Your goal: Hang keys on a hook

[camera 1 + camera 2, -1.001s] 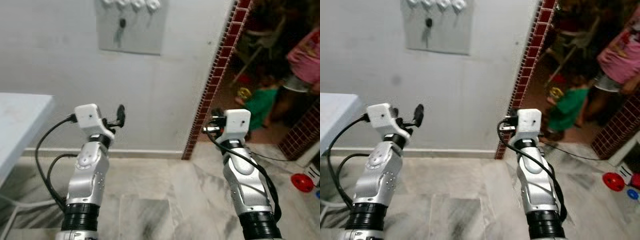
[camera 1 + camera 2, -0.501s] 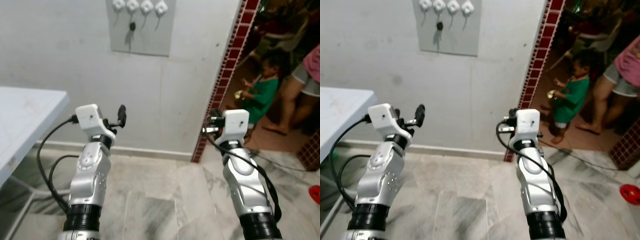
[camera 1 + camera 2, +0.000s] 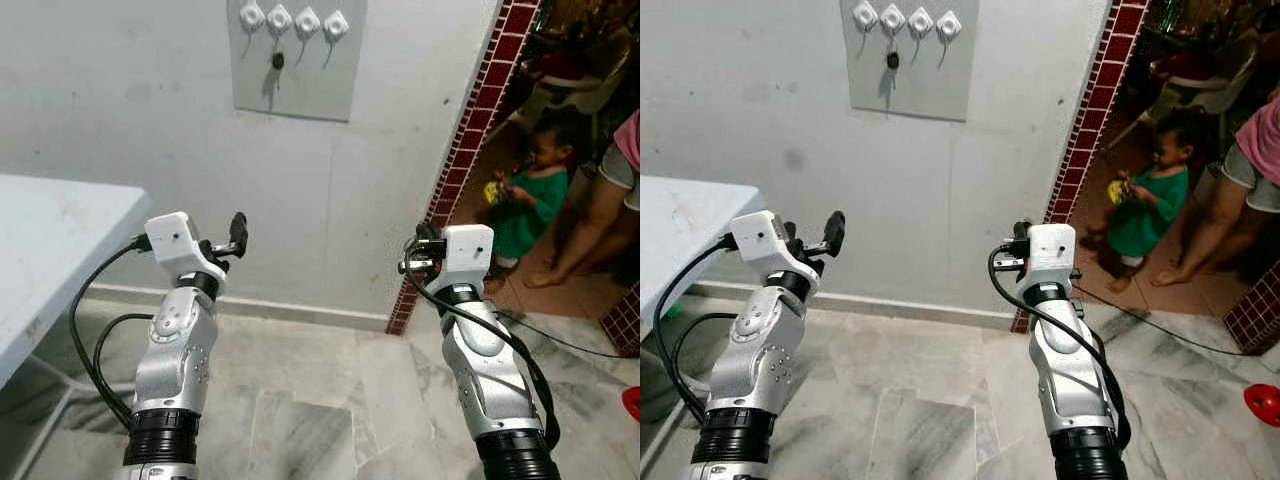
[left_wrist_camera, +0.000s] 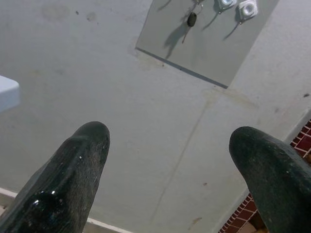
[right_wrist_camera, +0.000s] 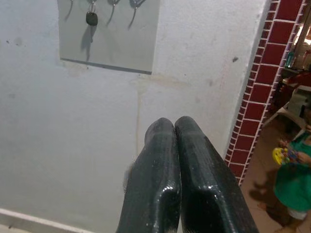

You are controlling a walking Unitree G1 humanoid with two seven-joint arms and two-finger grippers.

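Keys (image 3: 277,61) are already seen dangling off the second hook on the grey wall board (image 3: 300,70), left claw (image 4: 170,160) spread, right claw (image 5: 173,145) pressed together, so probably nothing's left but backing off.

Two silver robot arms raised before a white wall, a dark key (image 3: 277,61) hanging on the grey hook board (image 3: 296,58) above, white table (image 3: 50,255) left, two people beyond the brick-edged doorway (image 3: 470,150) right.

Grey wall panel (image 3: 300,85), 4 white hooks (image 3: 293,20), 1 key (image 3: 278,60) hanging
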